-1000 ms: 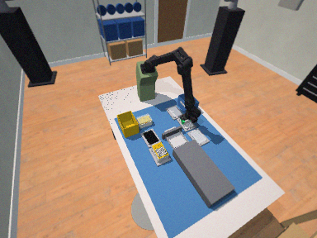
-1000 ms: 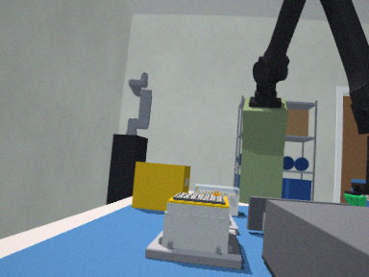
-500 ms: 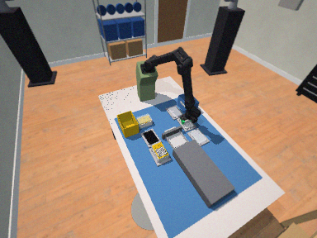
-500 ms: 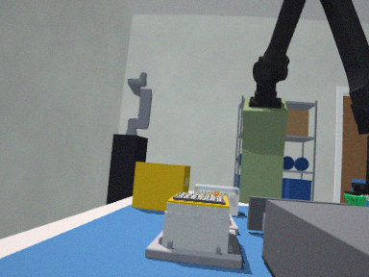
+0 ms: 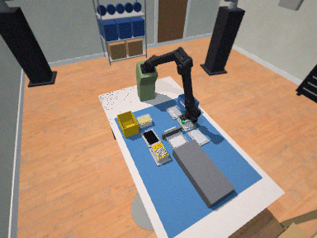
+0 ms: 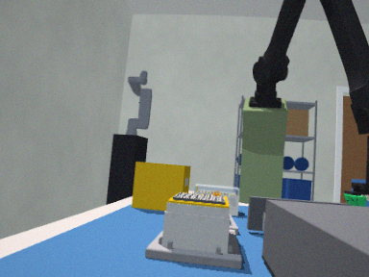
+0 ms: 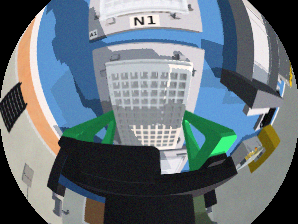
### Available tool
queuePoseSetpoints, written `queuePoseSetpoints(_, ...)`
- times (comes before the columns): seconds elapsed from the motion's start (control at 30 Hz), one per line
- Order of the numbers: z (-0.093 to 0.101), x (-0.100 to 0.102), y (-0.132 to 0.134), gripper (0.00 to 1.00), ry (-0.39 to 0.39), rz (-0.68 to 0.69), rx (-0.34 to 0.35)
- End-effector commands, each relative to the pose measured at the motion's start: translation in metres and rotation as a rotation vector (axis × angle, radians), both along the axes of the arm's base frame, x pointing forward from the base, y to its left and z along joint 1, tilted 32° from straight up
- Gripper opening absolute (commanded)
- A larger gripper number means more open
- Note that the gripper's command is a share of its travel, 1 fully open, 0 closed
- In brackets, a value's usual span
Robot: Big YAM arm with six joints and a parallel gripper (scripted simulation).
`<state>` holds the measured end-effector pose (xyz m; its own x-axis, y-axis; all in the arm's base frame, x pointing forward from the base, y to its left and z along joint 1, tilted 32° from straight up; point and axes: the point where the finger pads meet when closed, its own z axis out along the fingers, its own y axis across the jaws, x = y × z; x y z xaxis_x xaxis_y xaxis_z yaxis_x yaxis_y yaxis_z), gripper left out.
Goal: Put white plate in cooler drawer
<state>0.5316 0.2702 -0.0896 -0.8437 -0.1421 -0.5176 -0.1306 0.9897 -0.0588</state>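
The white plate (image 7: 145, 92) (image 5: 188, 125) sits in the middle nest of a row, its wells uncovered; this nest's label is hidden. My gripper (image 7: 149, 113) is shut on this plate, with a green finger at each side. It also shows in the top view (image 5: 184, 121), low over the nest; in the exterior view only a little green of it shows at the right edge. The cooler's grey housing (image 5: 202, 173) (image 6: 312, 228) lies at the bench's middle. Its drawer (image 5: 177, 140) (image 7: 247, 89) stands open toward the arm's base, with its grey front (image 5: 171, 132). The lamp cannot be made out.
Another white plate (image 5: 199, 136) (image 7: 145, 6) sits in nest N1, right beside the open drawer. A third nest (image 5: 174, 112) and a blue bin are behind the gripper. The yellow bin (image 5: 131, 127) (image 6: 160, 187), a pale box (image 5: 144, 121) and the tip box (image 5: 160, 150) (image 6: 197, 226) stand left.
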Motion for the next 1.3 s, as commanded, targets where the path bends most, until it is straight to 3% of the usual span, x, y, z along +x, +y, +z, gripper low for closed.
queuePoseSetpoints(0.0, 0.008, 0.013, 0.005, 0.00, -0.029, 0.006, 0.012)
queuePoseSetpoints(0.33, 0.008, 0.013, 0.005, 0.00, -0.029, 0.006, 0.012)
queuePoseSetpoints(0.53, 0.028, 0.013, 0.009, 0.00, -0.047, 0.008, 0.024)
queuePoseSetpoints(1.27, 0.026, -0.002, 0.010, 0.00, -0.026, 0.011, 0.016)
